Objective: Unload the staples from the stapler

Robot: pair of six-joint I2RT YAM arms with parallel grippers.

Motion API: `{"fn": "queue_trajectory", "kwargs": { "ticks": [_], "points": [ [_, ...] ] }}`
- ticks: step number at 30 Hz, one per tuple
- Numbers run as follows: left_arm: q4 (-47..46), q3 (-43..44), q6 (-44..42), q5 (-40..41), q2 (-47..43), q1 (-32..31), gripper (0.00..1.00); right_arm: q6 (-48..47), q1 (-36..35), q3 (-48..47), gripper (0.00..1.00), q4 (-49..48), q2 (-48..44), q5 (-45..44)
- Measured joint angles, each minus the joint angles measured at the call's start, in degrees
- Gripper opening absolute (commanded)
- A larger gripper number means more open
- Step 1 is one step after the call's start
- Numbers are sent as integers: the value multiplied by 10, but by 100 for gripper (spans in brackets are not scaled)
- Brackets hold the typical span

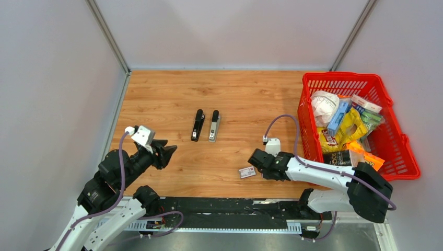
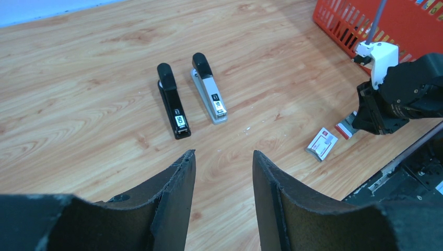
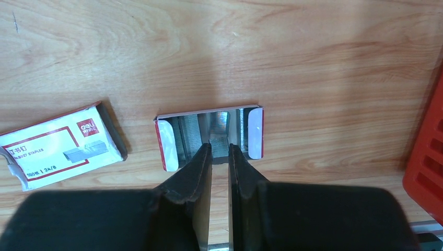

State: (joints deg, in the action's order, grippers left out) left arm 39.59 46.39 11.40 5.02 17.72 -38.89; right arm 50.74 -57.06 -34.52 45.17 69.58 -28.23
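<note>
Where the tray (image 3: 165,142) lies open, staples (image 3: 189,135) show.

Staples (image 3: 191,137) — silvery ribbed strips lying flat in a small open red-edged tray (image 3: 166,141). Black stapler (image 1: 197,125) and grey stapler (image 1: 214,125) lie shut, side by side — well apart from it.

This is a robotics lab test cell, not a home or an office. Plain pale panel walls (image 1: 230,31) held by bare aluminium corner posts (image 1: 107,34) close in a small wood-laminate bench (image 1: 167,94). Two cabled robot arms, the left arm (image 1: 112,178) and the right arm (image 1: 324,172), are bolted to a black rail (image 1: 235,209) at its near edge. The goods are staged props: a black stapler (image 1: 198,125) beside a grey stapler (image 1: 214,125), and a red plastic basket (image 1: 397,151) heaped with snack packets and cartons.
</note>
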Motion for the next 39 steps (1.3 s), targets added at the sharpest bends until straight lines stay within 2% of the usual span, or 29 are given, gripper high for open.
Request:
{"fn": "queue_trajectory", "kwargs": {
  "ticks": [12,25,30,39],
  "points": [
    [0,0,0,0,0,0,52,0,0,0,25,-5,2,3],
    [0,0,0,0,0,0,52,1,0,0,30,-2,0,2],
    [0,0,0,0,0,0,52,6,0,-1,35,17,-24,-13],
    [0,0,1,-8,4,0,52,26,27,-12,37,58,-40,-43]
  ]
}}
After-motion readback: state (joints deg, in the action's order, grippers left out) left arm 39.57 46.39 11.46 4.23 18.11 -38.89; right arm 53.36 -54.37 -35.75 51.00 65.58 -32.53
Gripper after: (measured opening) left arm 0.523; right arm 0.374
